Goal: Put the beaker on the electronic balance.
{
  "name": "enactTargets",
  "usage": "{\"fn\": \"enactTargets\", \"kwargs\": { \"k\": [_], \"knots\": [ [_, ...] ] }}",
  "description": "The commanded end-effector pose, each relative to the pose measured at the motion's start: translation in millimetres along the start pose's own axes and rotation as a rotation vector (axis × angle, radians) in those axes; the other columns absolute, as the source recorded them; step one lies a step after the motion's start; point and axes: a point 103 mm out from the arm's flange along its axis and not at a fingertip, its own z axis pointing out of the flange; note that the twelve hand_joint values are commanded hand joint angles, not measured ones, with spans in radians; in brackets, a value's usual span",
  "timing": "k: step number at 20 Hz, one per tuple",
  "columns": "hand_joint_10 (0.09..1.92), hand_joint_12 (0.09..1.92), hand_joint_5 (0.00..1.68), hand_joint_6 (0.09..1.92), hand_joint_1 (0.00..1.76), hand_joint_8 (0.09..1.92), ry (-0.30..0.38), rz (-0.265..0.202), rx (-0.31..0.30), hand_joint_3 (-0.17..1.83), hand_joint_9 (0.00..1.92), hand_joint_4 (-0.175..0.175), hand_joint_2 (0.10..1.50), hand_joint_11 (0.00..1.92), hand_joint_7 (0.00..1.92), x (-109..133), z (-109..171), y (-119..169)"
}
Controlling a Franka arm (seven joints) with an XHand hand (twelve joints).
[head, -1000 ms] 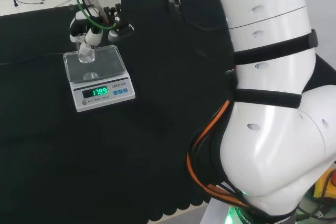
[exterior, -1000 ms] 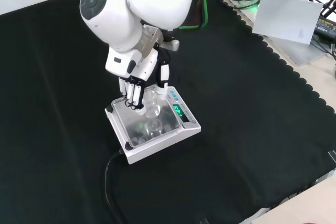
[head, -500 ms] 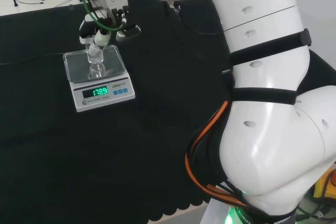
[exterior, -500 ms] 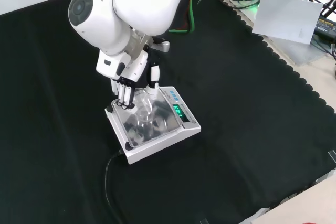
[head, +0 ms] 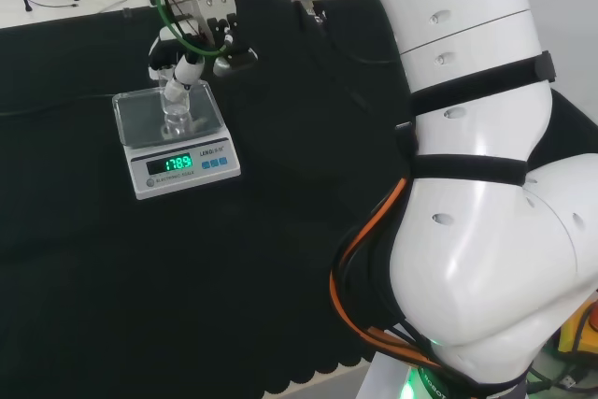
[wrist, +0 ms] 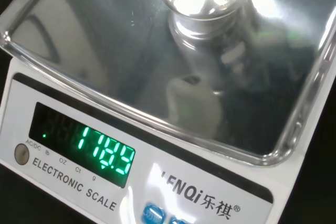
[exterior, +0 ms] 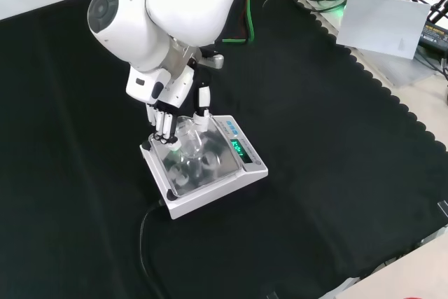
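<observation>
Standing on the steel pan of the white electronic balance (exterior: 210, 173), the small clear glass beaker (exterior: 190, 146) has shifted toward the pan's middle since a second ago. The black-and-white hand (exterior: 168, 113), at its eleven o'clock, pinches its side; placement looks nearly done.

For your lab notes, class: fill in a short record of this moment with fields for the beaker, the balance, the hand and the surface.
beaker: clear glass, upright on the balance pan
balance: white, shiny pan, green display lit
hand: fingers curled round the beaker
surface: black cloth
</observation>
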Motion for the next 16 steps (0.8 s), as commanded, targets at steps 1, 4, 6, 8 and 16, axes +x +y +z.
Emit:
{"fn": "enactTargets", "kwargs": {
  "k": [1, 4, 6, 8, 16],
  "knots": [
    [0.89, 1.18, 0.86, 1.2, 1.08, 0.93, 0.015, -0.002, -0.003, -0.02, 1.07, -0.078, 1.19, 0.85, 0.94, -1, 4, 0],
    [0.89, 1.18, 0.86, 1.2, 1.08, 0.93, 0.017, -0.002, -0.004, -0.02, 1.07, -0.078, 1.19, 0.85, 0.94, -1, 6, -1],
    [0.89, 1.18, 0.86, 1.2, 1.08, 0.93, 0.013, 0.0, -0.005, -0.02, 1.07, -0.078, 1.19, 0.85, 0.94, 0, 8, -3],
    [0.89, 1.18, 0.86, 1.2, 1.08, 0.93, 0.006, 0.0, -0.002, -0.02, 1.07, -0.078, 1.19, 0.85, 0.94, 0, 9, -4],
    [0.86, 1.24, 0.82, 1.13, 1.04, 0.9, -0.011, 0.004, -0.002, -0.08, 1.04, -0.026, 1.16, 0.76, 0.87, 9, 13, -12]
  ]
}}
